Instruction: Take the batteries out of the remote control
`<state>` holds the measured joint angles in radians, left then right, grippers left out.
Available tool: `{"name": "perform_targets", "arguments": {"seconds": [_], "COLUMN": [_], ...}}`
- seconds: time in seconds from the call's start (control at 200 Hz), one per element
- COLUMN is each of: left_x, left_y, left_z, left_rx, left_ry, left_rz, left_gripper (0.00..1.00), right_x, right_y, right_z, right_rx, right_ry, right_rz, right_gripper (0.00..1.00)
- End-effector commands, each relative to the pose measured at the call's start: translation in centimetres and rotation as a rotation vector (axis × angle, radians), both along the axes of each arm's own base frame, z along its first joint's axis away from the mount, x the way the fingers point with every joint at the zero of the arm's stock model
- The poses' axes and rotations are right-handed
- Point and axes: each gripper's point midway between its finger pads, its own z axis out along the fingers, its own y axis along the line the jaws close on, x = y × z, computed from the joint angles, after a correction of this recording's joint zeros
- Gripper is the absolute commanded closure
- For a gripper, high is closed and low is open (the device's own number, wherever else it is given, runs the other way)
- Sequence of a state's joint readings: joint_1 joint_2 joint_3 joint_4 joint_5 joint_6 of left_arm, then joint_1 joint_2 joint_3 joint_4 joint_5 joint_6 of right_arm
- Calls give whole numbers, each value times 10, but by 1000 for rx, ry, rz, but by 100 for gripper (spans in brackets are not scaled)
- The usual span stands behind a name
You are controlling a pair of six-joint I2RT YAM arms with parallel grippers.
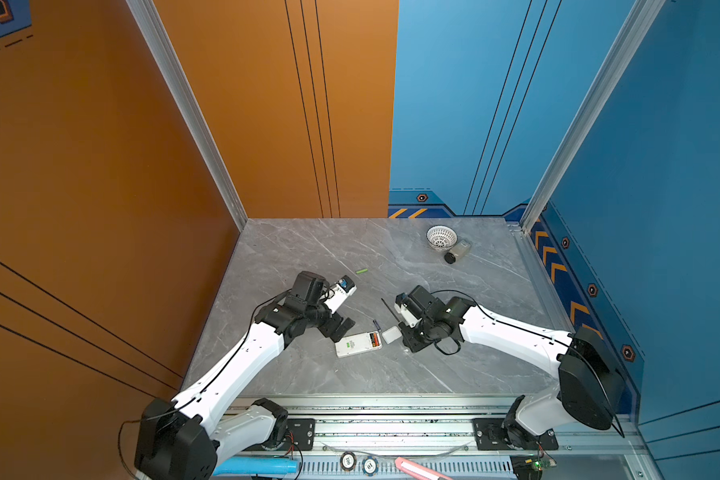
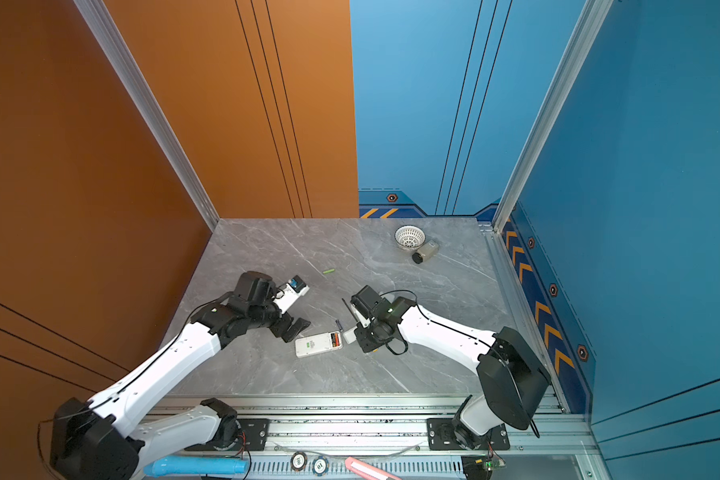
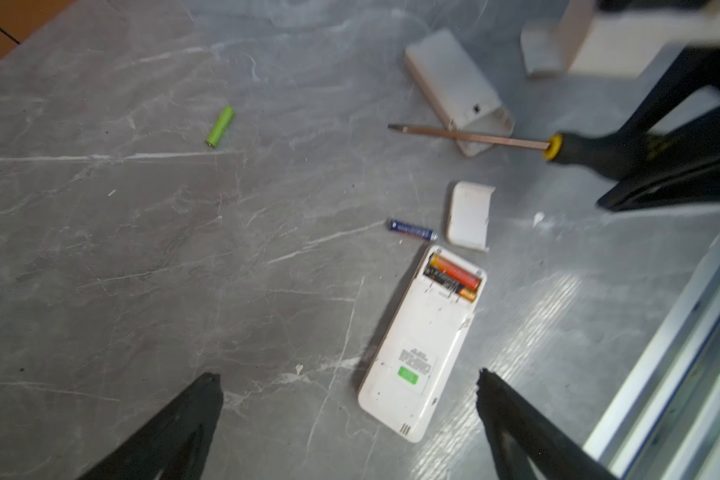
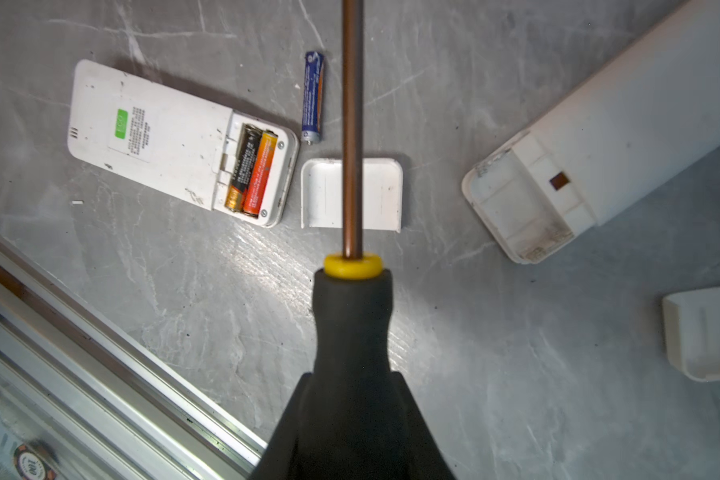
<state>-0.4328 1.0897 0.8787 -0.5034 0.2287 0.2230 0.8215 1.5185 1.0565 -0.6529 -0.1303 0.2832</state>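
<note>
The white remote control [image 1: 356,345] [image 3: 416,353] lies face down with its compartment uncovered. An orange-red battery [image 4: 260,174] and a black-and-gold battery [image 4: 242,164] sit side by side inside it. A bluish battery [image 4: 313,96] [image 3: 412,230] lies on the table just beside that end. A light green battery [image 1: 361,271] [image 3: 220,126] lies farther back. My left gripper [image 3: 350,376] hangs open over the remote's other end, holding nothing. My right gripper [image 4: 352,378] is shut on the black-and-yellow screwdriver [image 4: 352,316], its shaft pointing over a white cover [image 4: 375,195].
A second white remote [image 4: 599,145] with an empty compartment lies near the right arm, with another loose cover [image 4: 703,332] close by. At the back right stand a white mesh basket [image 1: 441,237] and a small black-capped bottle [image 1: 457,251]. A metal rail [image 1: 391,415] runs along the table's front.
</note>
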Motion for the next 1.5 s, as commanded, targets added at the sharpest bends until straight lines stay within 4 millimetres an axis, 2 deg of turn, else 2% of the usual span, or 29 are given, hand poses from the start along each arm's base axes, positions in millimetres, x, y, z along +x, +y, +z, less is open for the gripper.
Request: {"name": "perform_targets", "arguments": {"seconds": [0.0,0.075,0.15,0.2,0.29,0.435,0.46,0.516,0.536,0.611,0.761,0.786,0.806,0.866,0.901,0.931,0.986,1.046,1.116,1.151,1.211,1.231,1.246,1.271,1.386,1.497], "left_x": [5,11,17,19,27,39,45,47,47,46,51,51,52,54,58,63,70,79,87,91,97,98,100,102,108,109], "left_y": [-18,-26,-36,-45,-53,-48,-50,-55,-57,-67,-99,-103,-105,-106,-105,-103,-97,-87,-74,-72,-70,-70,-71,-70,-75,-80], "left_z": [29,30,22,17,12,3,7,0,-3,-16,-26,-28,-29,-30,-28,-25,-14,-3,6,15,29,33,36,40,55,67], "left_rx": [-264,-405,-527,-596,-666,-749,-782,-830,-844,-876,-959,-958,-960,-995,-1048,-1120,-1310,-1531,-1759,-1830,-1905,-1919,-1927,-1936,-1966,-1991], "left_ry": [139,281,439,523,571,624,618,673,695,763,889,906,915,939,950,971,1006,1036,1052,1055,1057,1059,1059,1057,1078,1096], "left_rz": [159,277,403,447,518,658,661,690,703,756,763,765,768,780,791,815,856,909,960,942,913,906,899,890,847,796], "left_gripper": [2,2,0,3,5,9,9,13,18,27,53,59,68,100,100,100,100,100,100,100,100,100,100,100,100,100], "right_x": [0,3,4,4,2,-1,-2,-2,-1,-1,4,6,6,9,11,15,23,34,52,60,69,69,77,79,73,78], "right_y": [10,16,21,23,30,36,37,39,40,45,52,53,54,57,58,57,57,57,54,52,47,48,40,39,49,45], "right_z": [20,27,30,31,33,34,34,36,37,41,47,48,49,53,55,59,71,90,119,134,147,148,149,151,156,152], "right_rx": [29,45,48,45,53,54,56,59,61,70,78,81,84,89,90,98,148,232,390,474,552,561,563,571,595,605], "right_ry": [-7,-10,-5,-3,-5,-8,-7,-12,-14,-22,-35,-38,-38,-47,-48,-50,-63,-115,-204,-246,-288,-289,-295,-291,-258,-235], "right_rz": [87,100,115,120,137,155,156,160,160,170,173,174,178,188,187,174,132,71,-21,-55,-80,-73,-93,-85,33,70], "right_gripper": [100,100,100,100,100,100,100,100,100,100,100,100,100,100,100,88,53,31,15,11,8,8,8,8,8,8]}}
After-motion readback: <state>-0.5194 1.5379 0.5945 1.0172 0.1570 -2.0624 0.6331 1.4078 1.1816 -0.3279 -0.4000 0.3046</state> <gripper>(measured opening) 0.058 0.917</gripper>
